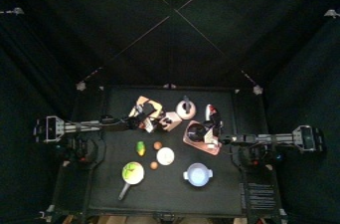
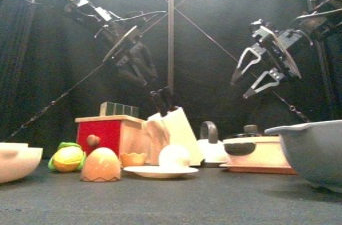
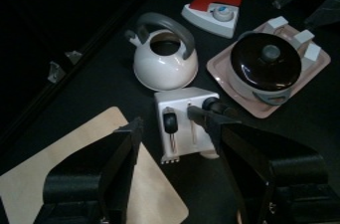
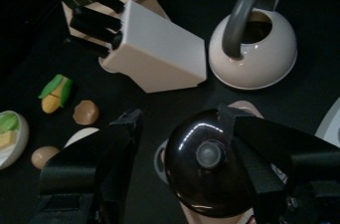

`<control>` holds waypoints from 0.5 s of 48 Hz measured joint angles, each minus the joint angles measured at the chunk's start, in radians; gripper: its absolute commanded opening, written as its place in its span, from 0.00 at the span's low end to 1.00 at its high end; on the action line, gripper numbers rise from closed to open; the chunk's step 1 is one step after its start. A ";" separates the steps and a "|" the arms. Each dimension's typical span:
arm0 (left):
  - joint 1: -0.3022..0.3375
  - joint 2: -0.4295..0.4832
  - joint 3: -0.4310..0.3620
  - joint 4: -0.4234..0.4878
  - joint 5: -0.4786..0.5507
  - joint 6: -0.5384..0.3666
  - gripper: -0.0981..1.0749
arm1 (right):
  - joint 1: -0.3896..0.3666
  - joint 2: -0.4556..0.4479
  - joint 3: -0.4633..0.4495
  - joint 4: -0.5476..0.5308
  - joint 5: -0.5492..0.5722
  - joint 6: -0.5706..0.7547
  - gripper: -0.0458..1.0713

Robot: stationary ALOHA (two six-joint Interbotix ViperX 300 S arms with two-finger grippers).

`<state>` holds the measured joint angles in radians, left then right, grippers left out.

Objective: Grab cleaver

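Your left gripper (image 3: 180,173) hangs in the air with its jaws spread wide and nothing between them, looking down on the white knife block (image 3: 186,121). The block sits just ahead of the jaws and below them, and that is where the cleaver should be: dark handles (image 3: 202,112) stick out of its slots. You cannot tell from here which handle is the cleaver's, so treat that as a judgement to make on approach. The wide opening makes sense for this stage, since it leaves room to drop around a handle without knocking the block.

Beyond the block from this gripper stands a white kettle (image 3: 165,54) with a dark arched handle, and to one side of it a black lidded pot (image 3: 267,61) rests on a pink board (image 3: 309,57). The pale wooden top of a red-fronted box lies beside the left jaw. All are close neighbours, so come down steeply rather than sweeping in.

Your right gripper (image 4: 186,153) hovers directly over the black pot lid (image 4: 210,158), jaws apart and empty, with the knife block (image 4: 143,37) and kettle (image 4: 256,41) farther ahead of it. It looks parked above the pot, clear of the left arm's path to the block.

In the front view both arms hang high above the table (image 2: 174,204), so the grab has not yet begun.
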<state>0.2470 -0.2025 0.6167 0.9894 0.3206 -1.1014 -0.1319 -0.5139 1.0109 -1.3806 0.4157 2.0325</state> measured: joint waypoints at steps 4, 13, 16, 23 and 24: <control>0.000 0.018 0.000 0.000 0.002 0.003 0.84 | -0.002 0.011 -0.006 0.000 -0.002 0.000 0.88; 0.005 0.044 -0.006 -0.003 0.028 0.002 0.84 | -0.003 0.012 -0.006 0.002 -0.003 -0.002 0.88; 0.005 0.054 -0.011 -0.002 0.044 0.002 0.84 | -0.003 0.012 -0.006 0.000 -0.003 -0.002 0.88; 0.006 0.072 -0.026 -0.002 0.054 0.002 0.84 | -0.003 0.012 -0.006 0.002 -0.003 0.000 0.88; 0.005 0.075 -0.031 -0.002 0.055 0.003 0.84 | -0.003 0.012 -0.006 0.002 -0.003 0.000 0.88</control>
<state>0.2516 -0.1273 0.5860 0.9879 0.3758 -1.0983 -0.1350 -0.5016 1.0048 -1.3790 0.4126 2.0325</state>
